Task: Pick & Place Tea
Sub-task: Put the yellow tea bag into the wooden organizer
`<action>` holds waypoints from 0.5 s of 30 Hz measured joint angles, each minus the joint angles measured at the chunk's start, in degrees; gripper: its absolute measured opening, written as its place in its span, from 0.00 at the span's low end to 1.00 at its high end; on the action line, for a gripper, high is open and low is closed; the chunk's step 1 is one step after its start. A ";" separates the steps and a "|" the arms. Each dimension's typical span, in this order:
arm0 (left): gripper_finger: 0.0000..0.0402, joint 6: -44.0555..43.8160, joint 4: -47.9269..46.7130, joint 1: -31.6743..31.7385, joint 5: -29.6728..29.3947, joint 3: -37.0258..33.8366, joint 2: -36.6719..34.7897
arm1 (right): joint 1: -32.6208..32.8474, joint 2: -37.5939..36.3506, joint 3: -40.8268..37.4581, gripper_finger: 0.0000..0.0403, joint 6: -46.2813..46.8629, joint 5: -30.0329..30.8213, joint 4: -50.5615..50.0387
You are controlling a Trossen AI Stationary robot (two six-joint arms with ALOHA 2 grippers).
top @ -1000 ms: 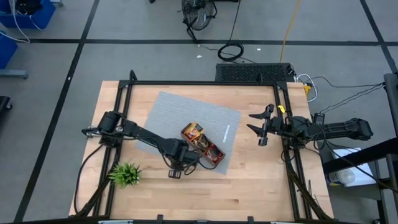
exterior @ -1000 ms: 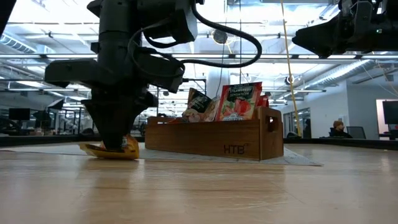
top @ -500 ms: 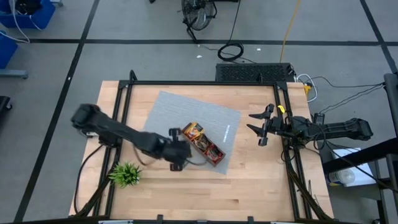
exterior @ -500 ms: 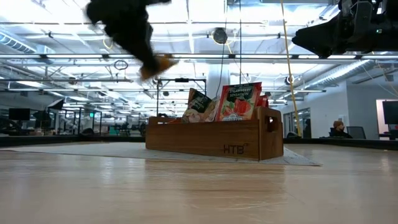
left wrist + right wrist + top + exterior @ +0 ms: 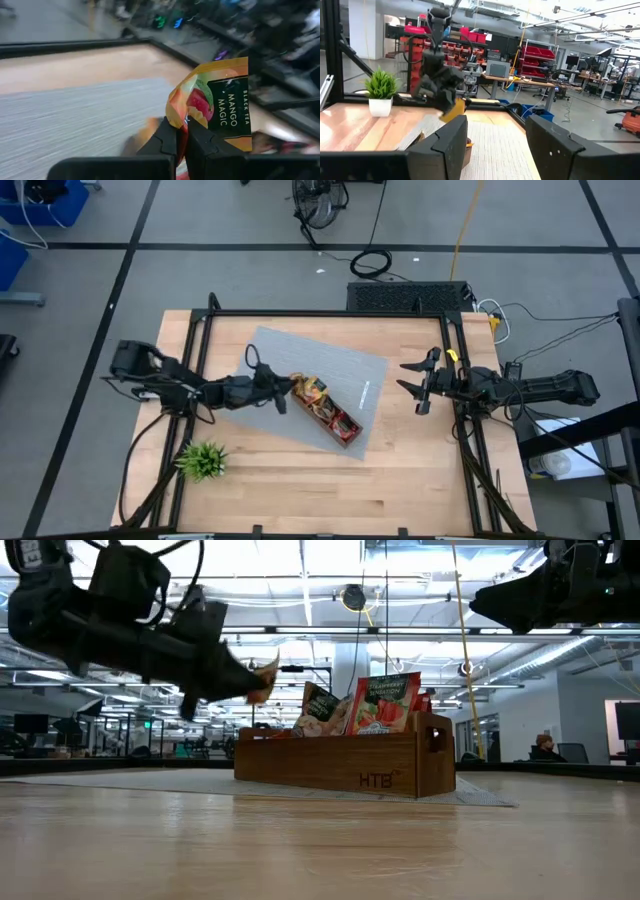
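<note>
Lifted clear off the grey mat a second ago, the mango tea sachet (image 5: 216, 102) now rides in the air, and the left arm has swung round so that the sachet hangs just beside the far end of the wooden tray (image 5: 325, 412). It's an orange-yellow packet with a dark panel, pinched at its lower corner by the left gripper (image 5: 181, 131), whose fingers (image 5: 165, 137) are clenched tight on it. From table height the sachet (image 5: 263, 678) sits above the tray's rim, tilted, well up off the counter (image 5: 400, 475). Inside the tray (image 5: 340, 762) more sachets stand upright, a red strawberry packet (image 5: 385, 702) among them. Under the tray lies the grey mat (image 5: 330, 365), set at an angle on the wood. Near the counter's front left corner stands the small green plant (image 5: 202, 459). Over on the far side the right gripper (image 5: 416, 383) waits near the counter's right edge, fingers (image 5: 447, 142) spread apart, grasping nothing.
</note>
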 joint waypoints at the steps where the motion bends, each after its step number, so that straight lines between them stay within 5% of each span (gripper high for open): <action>1: 0.03 0.00 2.57 -0.14 0.74 0.58 1.76 | 0.01 0.02 0.00 0.46 0.00 -0.02 -0.06; 9: 0.03 -0.57 3.69 -2.28 1.91 10.75 14.19 | 0.00 -0.01 0.00 0.46 0.00 0.00 0.31; 15: 0.03 0.77 3.17 -4.79 -1.45 12.72 16.54 | -0.01 -0.03 0.00 0.46 0.00 0.00 0.15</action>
